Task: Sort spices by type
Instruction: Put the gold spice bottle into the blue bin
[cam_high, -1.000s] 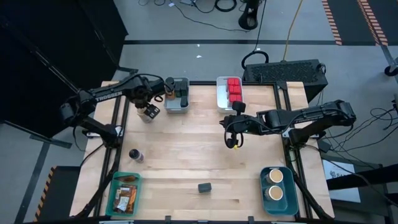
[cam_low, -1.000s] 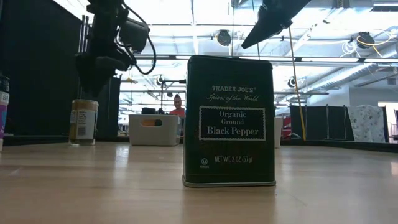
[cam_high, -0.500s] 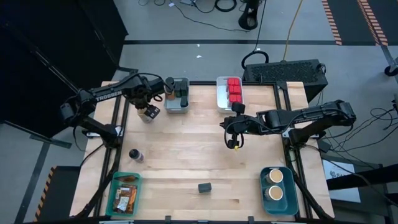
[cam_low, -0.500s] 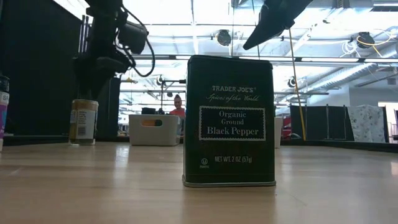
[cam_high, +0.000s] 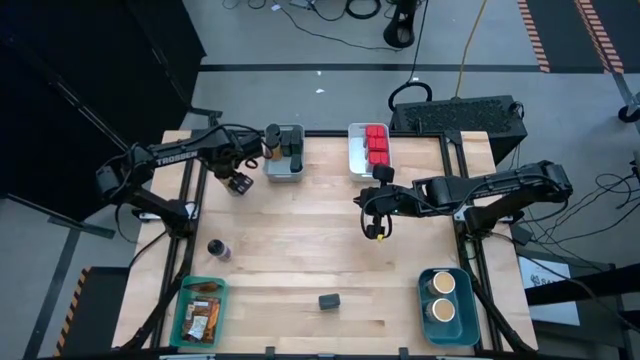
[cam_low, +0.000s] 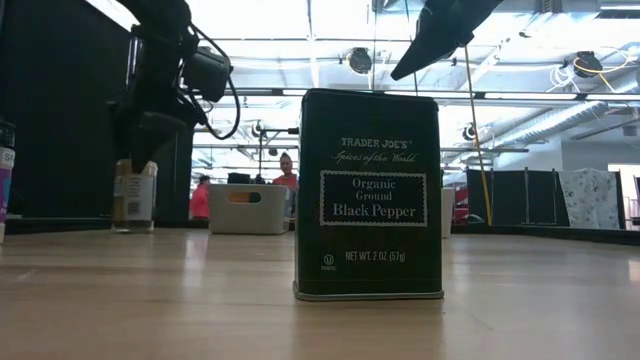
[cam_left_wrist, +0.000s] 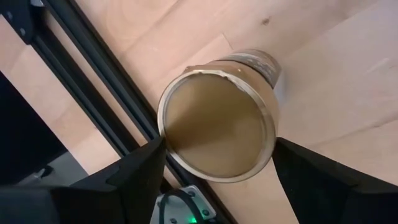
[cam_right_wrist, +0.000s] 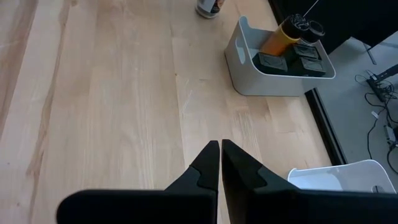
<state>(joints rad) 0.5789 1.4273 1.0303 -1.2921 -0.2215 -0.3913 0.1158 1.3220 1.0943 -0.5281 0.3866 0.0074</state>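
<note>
Sorting in progress: at the upper left of the high view, the left pincer (cam_high: 237, 182) hangs spread over a round tan-topped jar (cam_left_wrist: 217, 121) standing on the wooden counter (cam_high: 300, 250) just beside the grey plastic bin (cam_high: 284, 165), its fingers either side of the lid without visibly touching. The right pincer (cam_right_wrist: 220, 163), pressed together and empty, waits over mid-counter. Judged step: grasping this jar; next, closing squarely on the lid, then carrying it toward the blue bin (cam_high: 446, 295) with like jars, lower right
</note>
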